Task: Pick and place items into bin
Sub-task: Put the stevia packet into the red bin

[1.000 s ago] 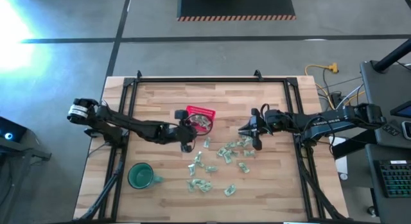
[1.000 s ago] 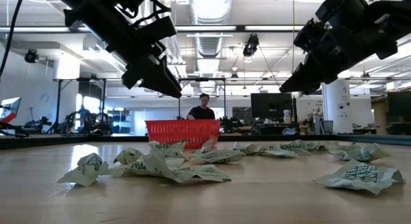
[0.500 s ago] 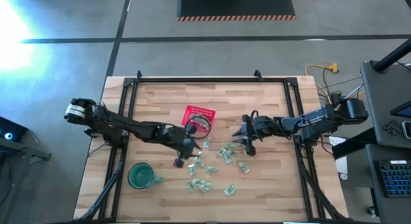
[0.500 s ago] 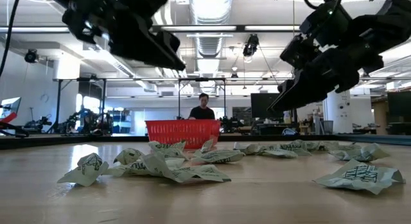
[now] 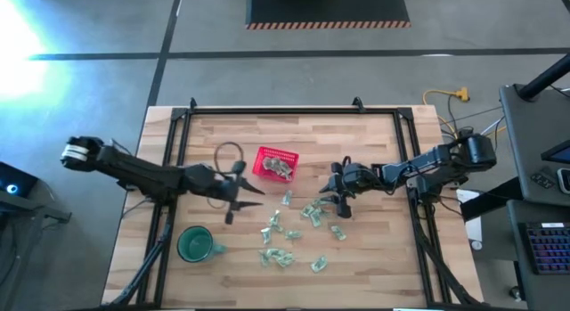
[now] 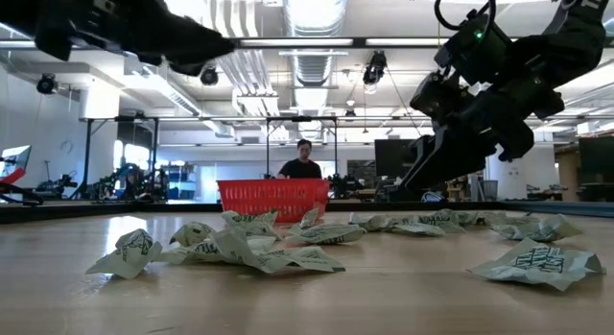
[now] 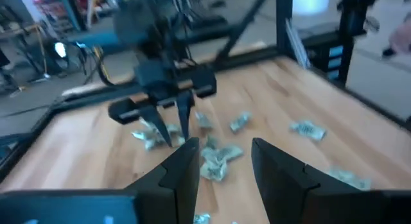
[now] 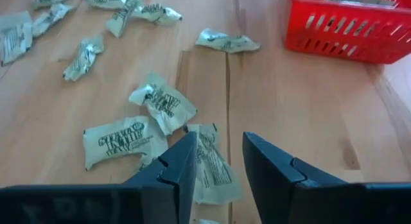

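beside the basket [image 5: 277, 164] | right gripper [image 5: 338, 196] jaws spread over items [image 8: 154, 124] | left gripper [image 5: 252, 191] jaws spread, clear

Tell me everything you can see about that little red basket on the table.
The red basket is small, rectangular and plastic-looking, with slotted mesh walls and an open top. It stands upright on the wooden table, near the middle, toward the far edge. Several pale crinkled wrapped pieces already lie inside; more are scattered on the wood beside it. Neither end effector touches it: the left end effector and right end effector are both apart from it.
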